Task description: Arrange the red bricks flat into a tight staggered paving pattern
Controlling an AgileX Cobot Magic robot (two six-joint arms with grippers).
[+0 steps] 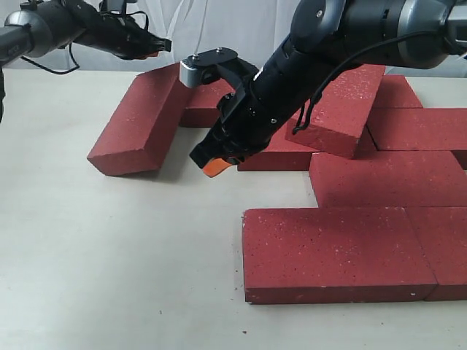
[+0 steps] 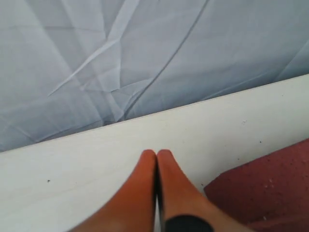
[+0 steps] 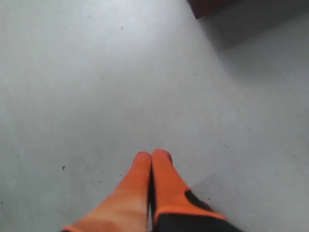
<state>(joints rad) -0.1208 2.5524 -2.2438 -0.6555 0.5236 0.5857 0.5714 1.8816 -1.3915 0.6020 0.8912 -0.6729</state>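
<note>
Pale table (image 1: 109,292) runs back to a creased white cloth (image 2: 145,48), and most of the red bricks (image 1: 336,251) lie flat at the right in stepped rows, the front ones touching end to end. One loose brick (image 1: 139,120) sits apart on the left. It is tilted, its far end seemingly propped on a neighbour (image 1: 208,102), and its long axis runs from near-left to far-right. The right claw (image 1: 217,166) hangs well above bare table just to the right of that brick, between it and the laid rows, fingers (image 3: 140,179) pressed together and holding nothing. The left claw (image 1: 162,45) is also closed and empty, hovering above the brick's far end; its wrist camera catches a corner of the brick. Judging by this, either arm could reach it, but the right one sits beside its long flank, better placed to nudge it toward the rows.
</note>
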